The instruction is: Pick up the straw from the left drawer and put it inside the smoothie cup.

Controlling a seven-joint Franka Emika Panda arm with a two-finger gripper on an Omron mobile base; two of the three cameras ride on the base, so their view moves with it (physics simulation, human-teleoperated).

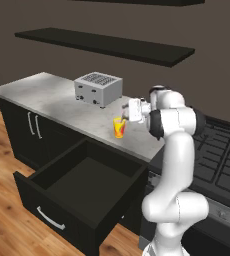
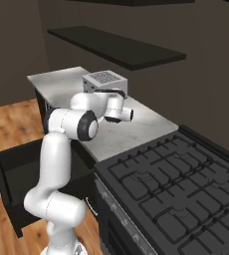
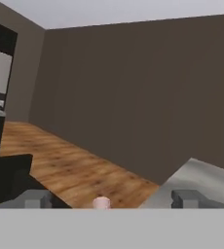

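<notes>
Straw, thin and pale pinkish-white (image 3: 102,203), is seen end-on in the hand view as a small round tip between the two grey finger tips, which stand well apart on either side of it; contact between the pads and the straw cannot be made out. In the left base view a short pale stub (image 1: 124,108) is noted at the front of the gripper (image 1: 126,111), directly above the small yellow smoothie cup with red-orange markings (image 1: 119,127). Whether the straw reaches into the cup cannot be told.

The cup is found standing upright on the speckled grey countertop (image 1: 47,97), near its front edge, in front of and to the right of the silver four-slot toaster (image 1: 98,89), and apart from it.

The white arm is recorded as rising from the base, bent at the elbow, with the wrist turned level and the hand pointed sideways over the counter, just above the cup. In the right base view the hand (image 2: 128,114) is hidden behind the arm.

The wide black left drawer with curved silver bar handle (image 1: 52,218) is pulled fully out below the counter; its interior shows as bare black. A black stove top with grates (image 2: 176,189) adjoins the counter on the right.
</notes>
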